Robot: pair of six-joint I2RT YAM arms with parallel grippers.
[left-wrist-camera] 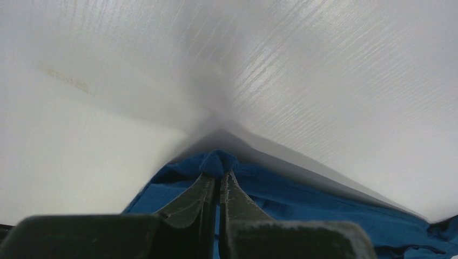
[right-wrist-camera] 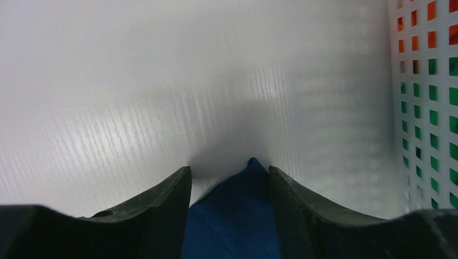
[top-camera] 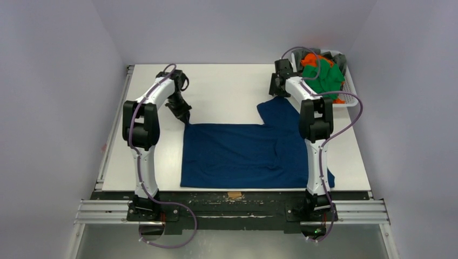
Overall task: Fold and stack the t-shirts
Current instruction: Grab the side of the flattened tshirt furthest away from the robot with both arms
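A dark blue t-shirt [top-camera: 237,151] lies spread on the white table, one part reaching toward the far right. My left gripper [top-camera: 183,116] is at the shirt's far left corner. In the left wrist view it [left-wrist-camera: 220,174] is shut on a small bunch of the blue fabric [left-wrist-camera: 219,162]. My right gripper [top-camera: 277,90] is at the far tip of the shirt's right part. In the right wrist view it [right-wrist-camera: 229,170] is open, and the blue fabric tip [right-wrist-camera: 249,178] lies between its fingers, down on the table.
A white perforated basket [top-camera: 351,100] stands at the back right with green [top-camera: 324,75] and orange [top-camera: 310,58] shirts in it. Its wall [right-wrist-camera: 426,108] is just right of my right gripper. Bare white table [top-camera: 227,86] lies between the arms.
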